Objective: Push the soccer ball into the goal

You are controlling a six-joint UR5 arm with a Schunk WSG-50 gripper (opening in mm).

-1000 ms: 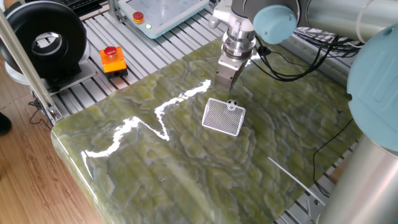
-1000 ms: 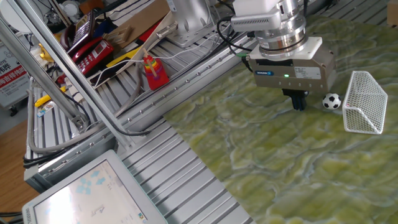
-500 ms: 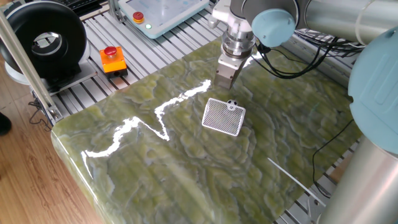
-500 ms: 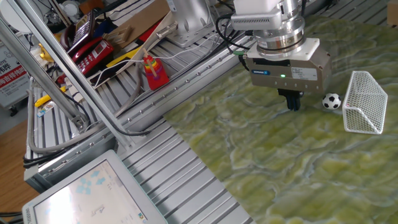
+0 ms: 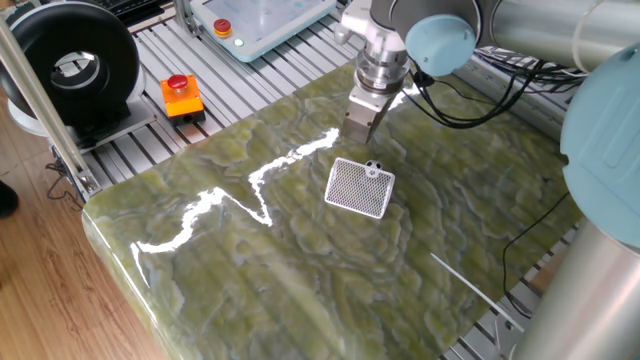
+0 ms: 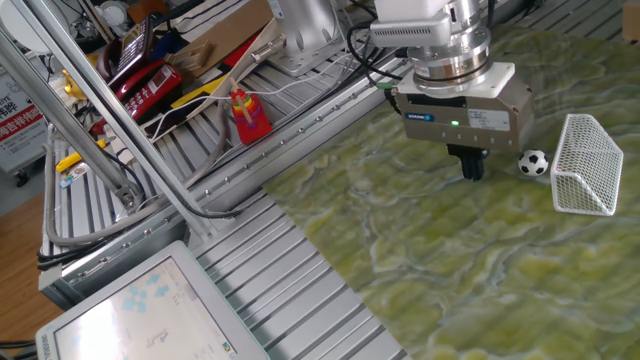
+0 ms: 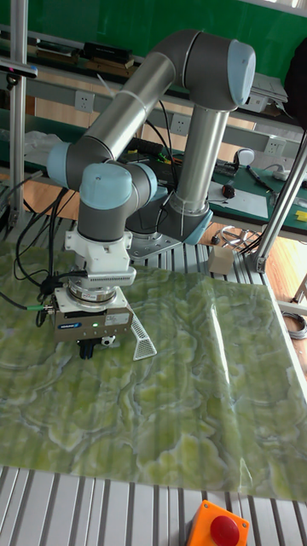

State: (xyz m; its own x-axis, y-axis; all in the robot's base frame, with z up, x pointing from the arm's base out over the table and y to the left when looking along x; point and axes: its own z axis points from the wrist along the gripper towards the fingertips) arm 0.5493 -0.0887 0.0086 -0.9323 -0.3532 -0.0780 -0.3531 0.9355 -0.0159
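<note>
Green marbled tabletop [image 5: 300,260], fingers [image 6: 473,167] together and empty, soccer ball [image 6: 534,162] before goal [image 6: 585,165].

Tiny white ball with black patches: visible beside gripper fingers in tall fixed view. White mesh-faced goal [image 7: 144,345]: partly covered there. Gripper finger gap: not discernible. Orange box with red button [image 7: 220,524]: cut by bottom edge.
</note>
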